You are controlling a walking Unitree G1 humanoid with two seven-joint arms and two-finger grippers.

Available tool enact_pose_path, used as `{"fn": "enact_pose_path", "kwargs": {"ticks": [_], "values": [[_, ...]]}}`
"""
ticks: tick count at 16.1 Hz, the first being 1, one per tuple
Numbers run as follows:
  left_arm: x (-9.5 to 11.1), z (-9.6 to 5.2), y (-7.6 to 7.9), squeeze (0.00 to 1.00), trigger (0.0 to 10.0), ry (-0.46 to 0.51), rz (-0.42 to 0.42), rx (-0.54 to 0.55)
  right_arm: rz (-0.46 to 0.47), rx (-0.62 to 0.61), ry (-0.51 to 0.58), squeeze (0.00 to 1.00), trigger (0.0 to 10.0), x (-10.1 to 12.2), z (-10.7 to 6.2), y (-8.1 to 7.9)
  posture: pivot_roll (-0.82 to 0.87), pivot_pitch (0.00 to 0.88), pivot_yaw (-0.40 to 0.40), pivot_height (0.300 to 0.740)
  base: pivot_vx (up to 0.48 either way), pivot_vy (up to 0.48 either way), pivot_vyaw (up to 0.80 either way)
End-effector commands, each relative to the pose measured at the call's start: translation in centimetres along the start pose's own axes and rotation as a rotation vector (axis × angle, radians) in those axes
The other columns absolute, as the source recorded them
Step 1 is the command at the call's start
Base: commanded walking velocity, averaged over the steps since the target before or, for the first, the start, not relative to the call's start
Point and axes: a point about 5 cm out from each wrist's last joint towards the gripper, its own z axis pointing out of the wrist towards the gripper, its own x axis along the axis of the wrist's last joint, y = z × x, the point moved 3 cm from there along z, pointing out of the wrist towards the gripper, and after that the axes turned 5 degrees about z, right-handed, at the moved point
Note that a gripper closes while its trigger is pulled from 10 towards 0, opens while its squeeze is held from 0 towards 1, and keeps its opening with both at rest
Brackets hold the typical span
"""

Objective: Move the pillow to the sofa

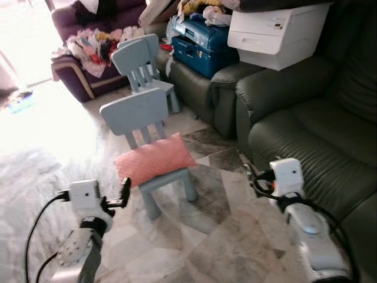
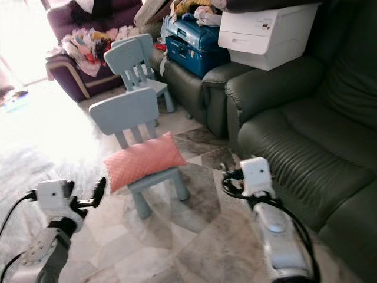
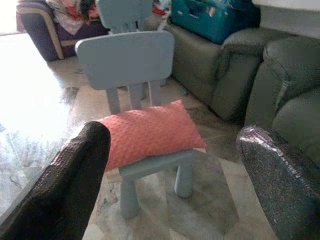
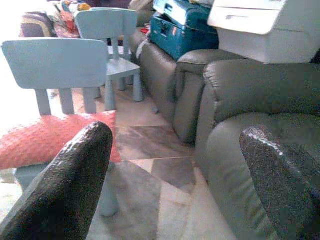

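Your target, the pink pillow [image 1: 154, 159], lies across the seat of a small pale-blue chair [image 1: 145, 127] standing on the marble floor [image 1: 224, 236], overhanging the seat at both ends. The dark green sofa [image 1: 312, 135] stretches along your right, near the chair but not touching it. Your left gripper [image 1: 125, 193] hangs just beside the pillow's near-left corner, its fingers [image 3: 65, 185] spread wide with nothing between them. Your right gripper [image 1: 252, 175] hovers between the chair and the sofa's front edge, likewise spread wide and empty-handed. Behind, a second blue chair [image 1: 141, 62] stands before a cushion piled with a teal case [image 1: 203, 41] and a white storage box; the box's markings are too small to read. A purple armchair [image 1: 88, 59] heaped with clothes [image 1: 94, 44] sits at the far left.
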Motion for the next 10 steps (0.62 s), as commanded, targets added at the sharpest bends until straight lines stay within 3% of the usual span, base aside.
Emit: {"fn": "enact_pose_path", "kwargs": {"ticks": [1,3,6,7,8,10], "values": [[-0.1,0.5,0.3,0.00,10.0,-0.006,0.021,-0.022,-0.021,0.011,0.005,0.00,10.0,0.4,-0.4,-0.2,-0.28,0.000,0.186,0.740,0.000,0.000,0.00],[0.0,1.3,0.8,0.00,10.0,-0.006,0.010,-0.036,-0.063,-0.013,-0.027,0.00,10.0,-0.4,-1.4,0.4,-0.31,0.000,0.202,0.740,0.000,0.000,0.00],[-1.6,1.6,2.3,0.00,10.0,-0.053,0.024,-0.113,-0.116,-0.032,-0.059,0.00,10.0,-1.1,-3.4,0.9,-0.41,0.006,0.204,0.740,0.000,0.000,0.00],[-1.7,2.3,3.6,0.00,10.0,-0.049,0.020,-0.145,-0.106,-0.069,-0.085,0.00,10.0,-1.5,-4.2,2.0,-0.42,0.000,0.172,0.740,0.000,0.000,0.00],[-1.5,2.8,4.5,0.00,10.0,-0.029,0.012,-0.154,-0.111,-0.103,-0.104,0.00,10.0,-1.9,-4.4,3.2,-0.41,0.000,0.152,0.740,0.000,0.000,0.00],[-1.4,2.9,4.7,0.00,10.0,-0.011,-0.002,-0.140,-0.095,-0.139,-0.131,0.00,10.0,-2.3,-3.8,3.9,-0.40,0.000,0.112,0.740,0.000,0.000,0.00]]}}
